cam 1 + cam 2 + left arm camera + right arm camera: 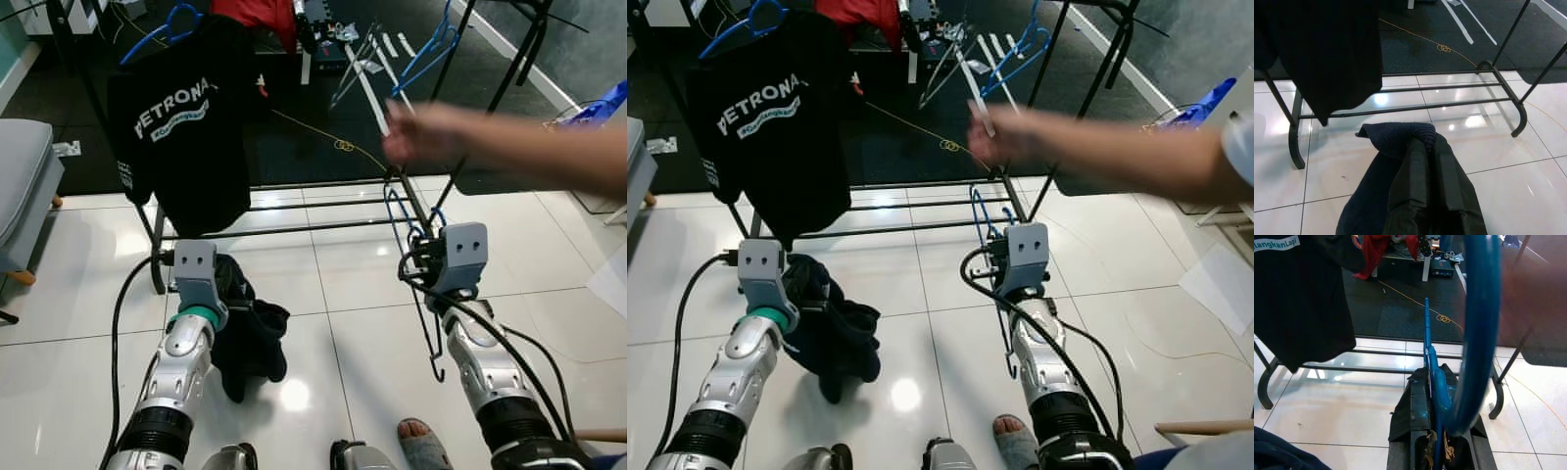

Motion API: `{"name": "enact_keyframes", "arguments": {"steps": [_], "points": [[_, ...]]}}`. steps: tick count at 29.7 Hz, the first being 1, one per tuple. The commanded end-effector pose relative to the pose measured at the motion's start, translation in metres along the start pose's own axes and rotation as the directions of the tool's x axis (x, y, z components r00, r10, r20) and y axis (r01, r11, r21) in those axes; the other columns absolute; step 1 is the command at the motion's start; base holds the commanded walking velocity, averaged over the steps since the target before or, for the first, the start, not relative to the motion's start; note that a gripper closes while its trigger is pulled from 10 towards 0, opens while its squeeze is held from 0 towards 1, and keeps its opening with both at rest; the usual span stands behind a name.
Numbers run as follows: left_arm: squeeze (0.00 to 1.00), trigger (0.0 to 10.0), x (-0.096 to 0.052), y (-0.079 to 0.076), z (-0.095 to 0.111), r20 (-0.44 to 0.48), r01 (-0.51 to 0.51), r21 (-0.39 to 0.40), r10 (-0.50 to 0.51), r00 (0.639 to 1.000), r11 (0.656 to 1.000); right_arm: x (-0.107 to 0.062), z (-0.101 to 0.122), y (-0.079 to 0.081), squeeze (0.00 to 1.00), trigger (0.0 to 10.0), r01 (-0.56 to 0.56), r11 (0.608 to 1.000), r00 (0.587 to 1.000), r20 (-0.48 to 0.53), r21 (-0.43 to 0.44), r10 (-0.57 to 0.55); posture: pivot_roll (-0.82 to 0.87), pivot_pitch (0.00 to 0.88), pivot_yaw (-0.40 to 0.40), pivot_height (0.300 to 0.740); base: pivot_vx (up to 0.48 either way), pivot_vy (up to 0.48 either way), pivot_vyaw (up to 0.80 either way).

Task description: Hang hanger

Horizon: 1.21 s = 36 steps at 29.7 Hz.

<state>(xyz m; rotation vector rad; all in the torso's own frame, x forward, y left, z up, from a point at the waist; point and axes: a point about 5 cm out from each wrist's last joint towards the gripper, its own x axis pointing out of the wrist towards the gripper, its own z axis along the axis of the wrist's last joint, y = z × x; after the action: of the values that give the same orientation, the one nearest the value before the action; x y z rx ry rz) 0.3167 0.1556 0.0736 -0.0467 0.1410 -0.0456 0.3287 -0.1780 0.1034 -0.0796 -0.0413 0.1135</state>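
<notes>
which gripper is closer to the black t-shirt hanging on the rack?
Left. The left gripper, shut on a dark garment, sits just below the black t-shirt. The right gripper, holding a blue hanger, is off to the shirt's right.

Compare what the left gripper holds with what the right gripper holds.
The left gripper is shut on a dark garment, soft, crumpled and drooping toward the floor. The right gripper is shut on a blue hanger, rigid, thin and looped, standing up from the fingers. Both are held in front of the black clothes rack.
</notes>
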Motion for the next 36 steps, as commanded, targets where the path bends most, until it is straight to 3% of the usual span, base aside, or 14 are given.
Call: {"name": "enact_keyframes", "arguments": {"steps": [1,8,16,28,36], "points": [[0.0,10.0,0.0,-0.004,0.001,0.012,0.022,-0.001,-0.022,1.0,1.0,-0.003,-0.005,0.001,0.0,10.0,-0.001,1.0,1.0,-0.024,0.001,0.001,-0.1,0.043,0.014,0.74,0.0,0.0,0.0],[0.0,10.0,-0.001,-0.011,-0.001,0.005,0.055,0.003,-0.055,0.998,0.998,-0.014,-0.011,0.002,0.0,10.0,0.013,1.0,0.999,-0.031,0.013,-0.012,-0.11,0.047,0.026,0.74,0.0,0.0,0.0],[0.0,10.0,-0.001,-0.011,0.0,0.009,0.059,0.011,-0.059,0.998,0.998,-0.009,-0.005,0.007,0.0,10.0,-0.005,0.999,1.0,-0.001,-0.04,0.005,-0.09,0.051,0.023,0.74,0.0,0.0,0.0],[0.0,10.0,-0.005,-0.006,0.0,0.009,0.041,0.006,-0.041,0.999,0.999,-0.007,-0.004,0.013,0.0,10.0,-0.017,1.0,1.0,0.0,0.002,0.017,-0.08,0.057,0.005,0.74,0.0,0.0,0.0],[0.0,10.0,-0.002,-0.013,0.006,0.031,0.054,0.012,-0.054,0.998,0.998,-0.007,-0.002,0.01,0.0,10.0,-0.011,1.0,1.0,0.005,0.022,0.011,-0.09,0.059,0.007,0.74,0.0,0.0,0.0]]}}
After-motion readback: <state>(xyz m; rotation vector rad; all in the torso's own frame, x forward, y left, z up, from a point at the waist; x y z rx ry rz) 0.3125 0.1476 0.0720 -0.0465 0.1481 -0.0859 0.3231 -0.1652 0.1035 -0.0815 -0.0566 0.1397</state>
